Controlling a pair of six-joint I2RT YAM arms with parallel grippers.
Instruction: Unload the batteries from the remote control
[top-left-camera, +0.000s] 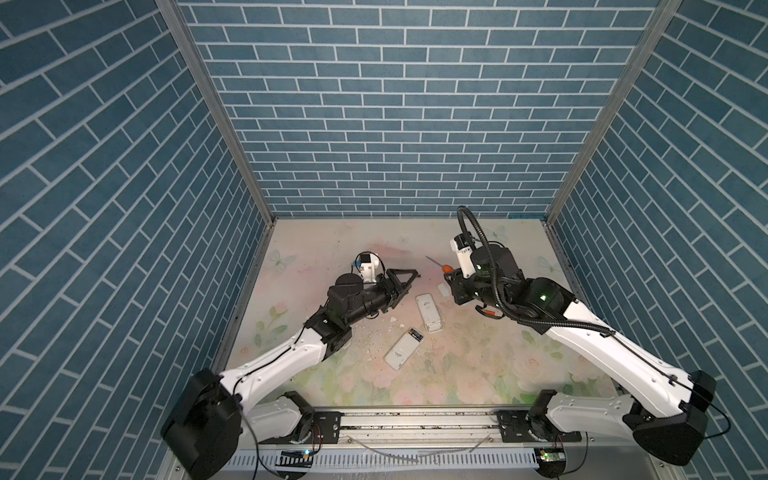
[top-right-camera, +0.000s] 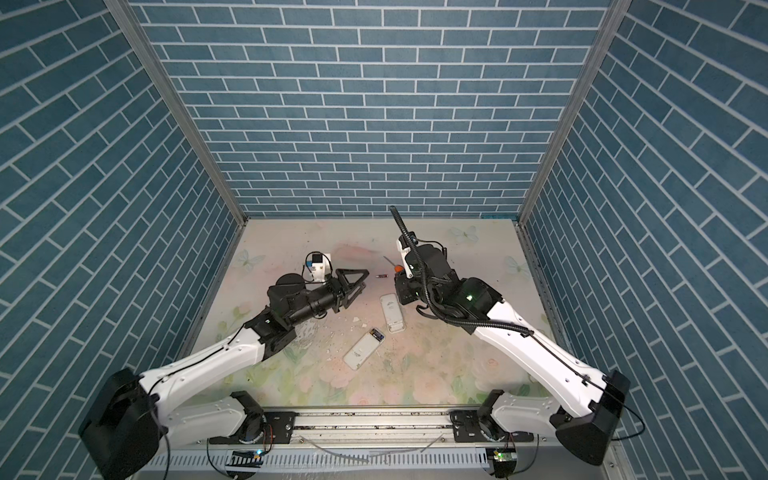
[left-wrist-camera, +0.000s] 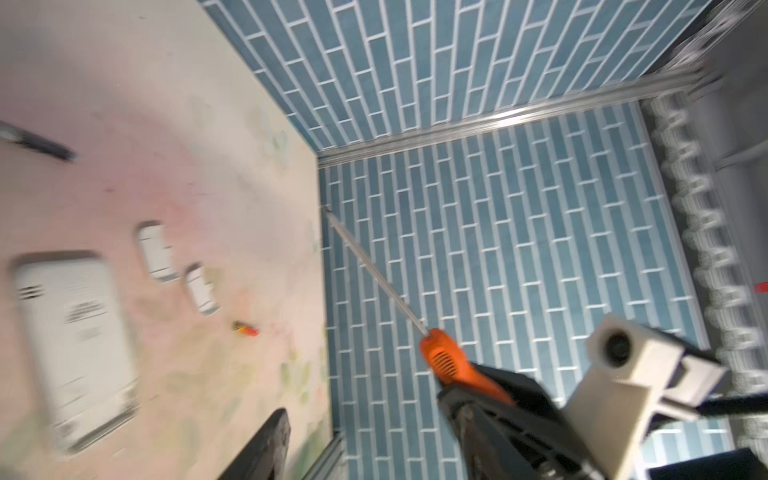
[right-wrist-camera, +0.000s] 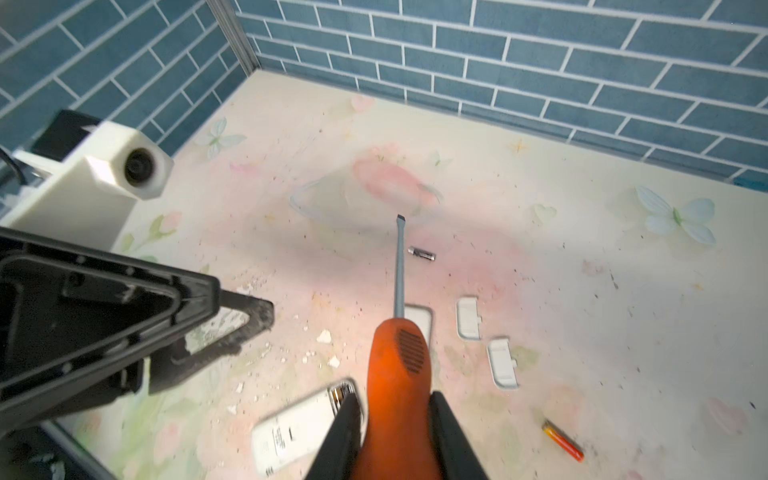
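Blur smears the left wrist view, and in both top views the orange-gold battery (right-wrist-camera: 563, 446) is hard to pick out under the right arm; it lies on the mat (top-right-camera: 291, 245) near two white covers (right-wrist-camera: 468, 318). Bay of the near remote (top-left-camera: 404, 348) is open, a battery still inside. Jaws of the left gripper (top-right-camera: 361, 282) stand apart, holding nothing; the right gripper (right-wrist-camera: 397, 419) is clamped on the screwdriver (right-wrist-camera: 399, 365) handle. Btwn them the black battery (top-right-camera: 381, 276) lies flat, long axis left-right across the mat.

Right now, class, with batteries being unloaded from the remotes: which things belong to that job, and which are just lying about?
Job: near remote, a battery inside it; far remote; black battery; orange battery; screwdriver; white covers.
Lying about: white chips.
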